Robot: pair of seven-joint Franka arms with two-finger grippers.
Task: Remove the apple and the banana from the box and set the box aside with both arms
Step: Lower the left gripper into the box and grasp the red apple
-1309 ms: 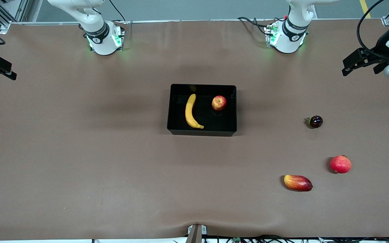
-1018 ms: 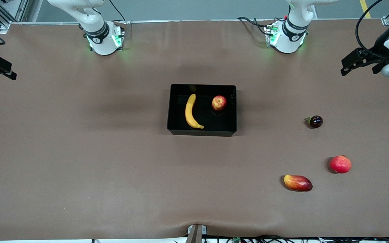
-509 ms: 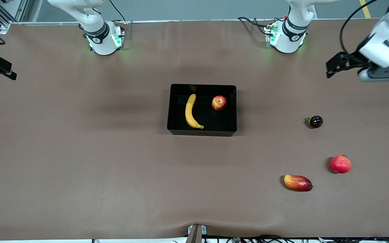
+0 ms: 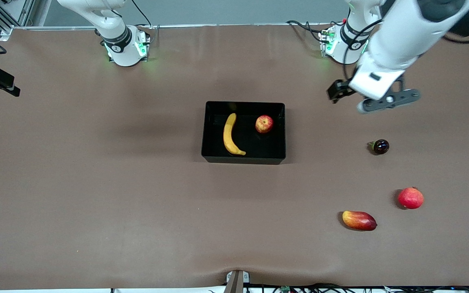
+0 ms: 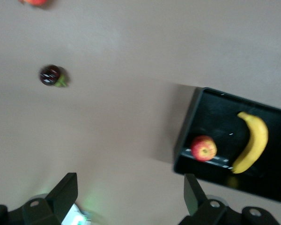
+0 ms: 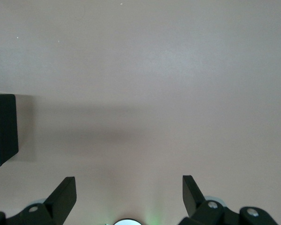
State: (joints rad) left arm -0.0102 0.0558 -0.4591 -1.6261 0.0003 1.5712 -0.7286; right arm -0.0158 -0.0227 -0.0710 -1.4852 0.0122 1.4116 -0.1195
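Black box [image 4: 244, 159] near the middle of the brown tabletop [image 4: 96, 183], somewhat closer to the edge where the arm bases stand. Inside it, banana [image 4: 229, 134] lying along the wall toward the right arm's end, curved, one tip almost at the wall nearest the front camera. Apple [image 4: 264, 124] in the same box, toward the left arm's end, well apart from the banana.

Left gripper [image 4: 375, 99] up in the air over bare tabletop between the box and the left arm's end, above the stretch near the left arm's base; fingers [image 5: 65, 194] spread wide, nothing between them. Seen from its wrist camera: box [image 5: 189, 126], apple [image 5: 204, 148], banana [image 5: 252, 148].

Right gripper [image 6: 126, 199] at the left edge of the front view, waiting over bare tabletop; fingers [image 6: 63, 194] spread wide, nothing held. One wall of the box [image 6: 7, 126] at the margin of its wrist view.

Outside the box, all toward the left arm's end: small dark round fruit [image 4: 380, 146] with a green leaf, about level with the box; large red round fruit [image 4: 410, 198] nearer the front camera; mango [image 4: 359, 220] nearest the front edge, lying flat.
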